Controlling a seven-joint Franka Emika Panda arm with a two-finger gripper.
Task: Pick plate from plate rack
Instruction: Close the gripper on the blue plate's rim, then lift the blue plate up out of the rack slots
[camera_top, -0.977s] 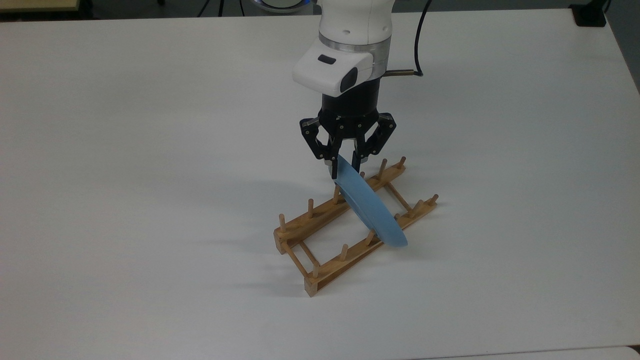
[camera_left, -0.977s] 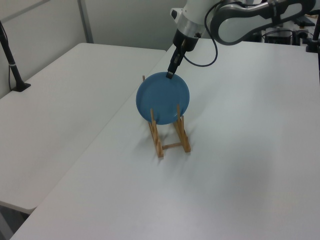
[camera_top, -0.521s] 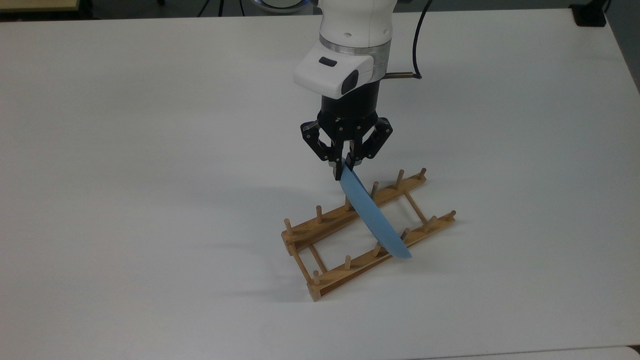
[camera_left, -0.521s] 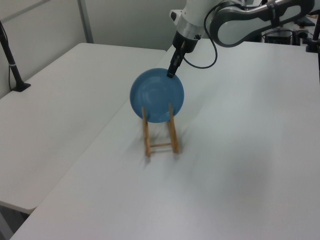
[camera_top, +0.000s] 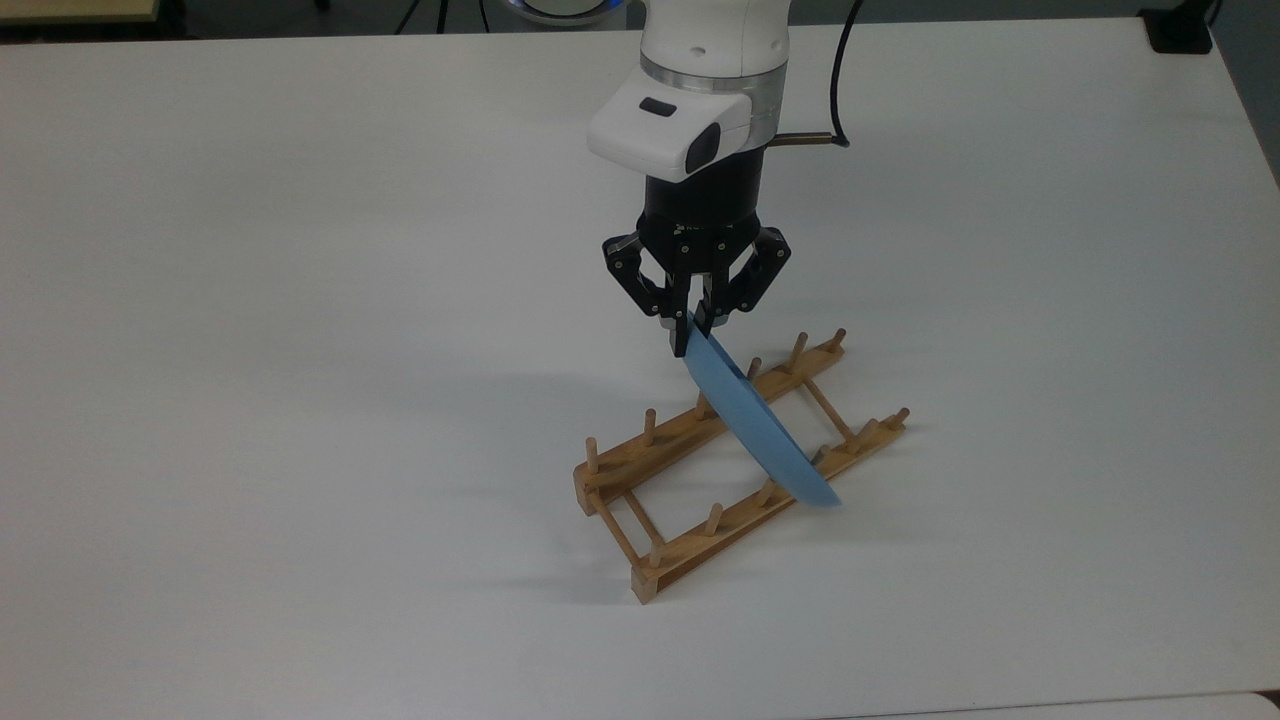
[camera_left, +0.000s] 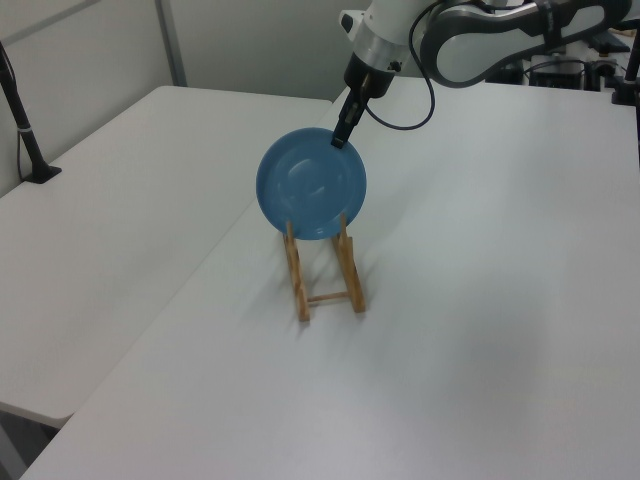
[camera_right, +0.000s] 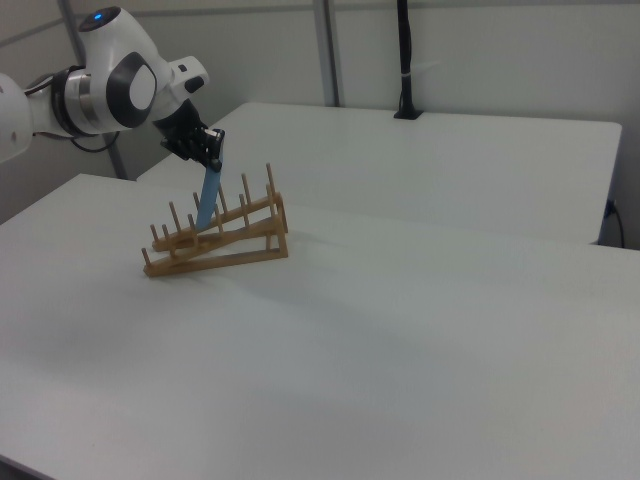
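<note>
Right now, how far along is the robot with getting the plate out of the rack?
Done: the gripper is shut on the plate's top edge. In hand: the plate is tilted, its lower part between the plate rack's pegs, and the right view shows one end of the rack tipped up. Left: lift the plate clear of the pegs.

The plate stands between the plate rack's pegs (tool at its upper edge).

The arm is white with a silver ring and a black wrist. The gripper is black with small screws. A black cable hangs beside the arm.
</note>
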